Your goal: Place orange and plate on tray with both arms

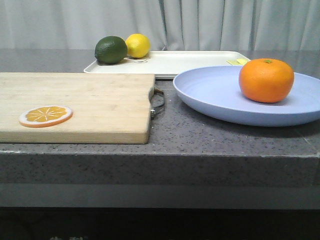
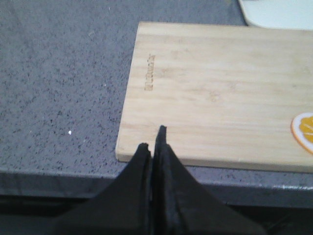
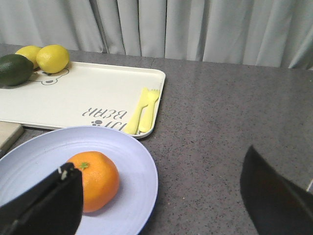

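**K:** Closest in: left pincer (image 2: 152, 147), fingers pressed together, nothing in it, moving near the near edge of the wooden cutting board (image 2: 215, 93). Orange slice (image 1: 45, 115) lies on that board; ignore it.

**M:** Right side?

**K:** Right pincer (image 3: 161, 196) spread wide, empty, hanging above the plate (image 3: 132, 161). Orange (image 3: 93, 180) sits on the plate, off centre, just under the pincer's left finger. Plate is on the desk (image 3: 230, 122), its far rim near or over the tray's front edge; can't tell which.

**M:** Tray?

**K:** Cream tray (image 3: 88, 93) behind the plate. Lime (image 1: 110, 49) and lemons (image 3: 52, 58) at its far left corner, yellow fork and knife (image 3: 143, 108) at the right edge. Middle is free.

**M:** Handling?

**K:** My guess: orange is firm, light, round, so it rolls. Grip across its widest part, from above. Plate looks stiff, smooth and shallow; only the rim offers purchase. Pinch the rim and lift level, or the orange rolls off if it rides along.

**M:** Risk?

**K:** Rim slipping out of the fingers.
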Tool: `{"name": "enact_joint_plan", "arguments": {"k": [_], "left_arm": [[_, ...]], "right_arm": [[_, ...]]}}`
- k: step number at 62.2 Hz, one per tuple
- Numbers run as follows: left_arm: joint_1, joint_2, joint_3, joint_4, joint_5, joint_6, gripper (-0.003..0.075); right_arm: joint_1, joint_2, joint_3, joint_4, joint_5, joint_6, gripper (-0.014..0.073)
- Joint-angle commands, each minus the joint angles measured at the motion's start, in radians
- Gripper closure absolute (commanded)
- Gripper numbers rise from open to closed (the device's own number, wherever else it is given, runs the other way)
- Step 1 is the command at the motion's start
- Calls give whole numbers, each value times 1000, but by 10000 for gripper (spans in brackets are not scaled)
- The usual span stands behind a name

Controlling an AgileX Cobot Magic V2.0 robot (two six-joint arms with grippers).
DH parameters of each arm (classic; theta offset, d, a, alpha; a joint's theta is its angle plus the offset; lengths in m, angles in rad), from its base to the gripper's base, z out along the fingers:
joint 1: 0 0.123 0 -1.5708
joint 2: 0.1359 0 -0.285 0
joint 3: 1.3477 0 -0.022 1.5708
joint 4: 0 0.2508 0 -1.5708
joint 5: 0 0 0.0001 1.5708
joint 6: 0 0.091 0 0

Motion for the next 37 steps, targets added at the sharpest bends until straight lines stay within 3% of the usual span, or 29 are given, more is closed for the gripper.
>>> {"name": "enact_joint_plan", "arguments": {"k": [1, 18, 37], "left_arm": [[4, -34, -9, -13, -135, -8, 738], [4, -52, -2, -15, -154, -8, 738], [4, -52, -2, -15, -155, -8, 738]], "right_arm": [[-1, 6, -39, 5, -74, -6, -61], [-2, 56, -56, 18, -5, 22, -59], [-50, 444, -209, 19, 69, 151, -31]]}}
